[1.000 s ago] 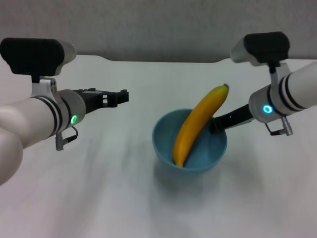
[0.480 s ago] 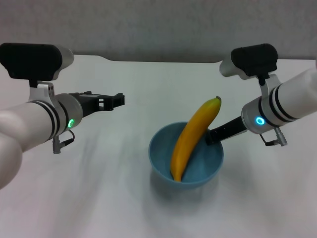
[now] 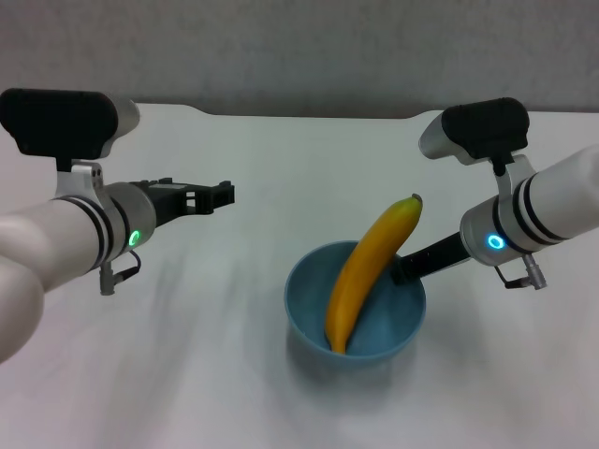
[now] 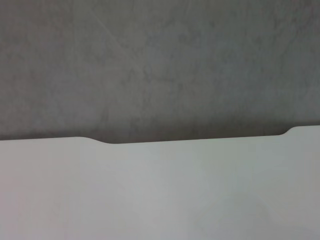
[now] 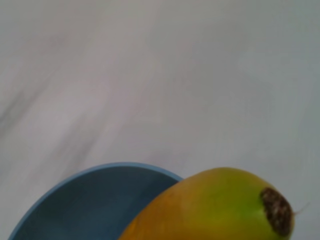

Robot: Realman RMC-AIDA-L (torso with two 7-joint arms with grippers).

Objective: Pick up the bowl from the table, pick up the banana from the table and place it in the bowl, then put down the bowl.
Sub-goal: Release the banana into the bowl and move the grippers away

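The light-blue bowl (image 3: 393, 316) holds the yellow banana (image 3: 365, 271), which leans upright inside it with its stem tip sticking out over the far rim. My right gripper (image 3: 404, 270) is shut on the bowl's right rim, and the bowl hangs low over the white table (image 3: 187, 374). The right wrist view shows the bowl's rim (image 5: 75, 205) and the banana's tip (image 5: 215, 205) close up. My left gripper (image 3: 223, 195) is open and empty, held in the air to the left of the bowl and well apart from it.
The table's far edge with its shallow notch (image 4: 195, 140) meets a grey wall (image 4: 160, 65). Bare tabletop (image 3: 140, 393) lies left of and in front of the bowl.
The right gripper has brought the bowl with the banana down and toward me. The left arm has hardly moved.
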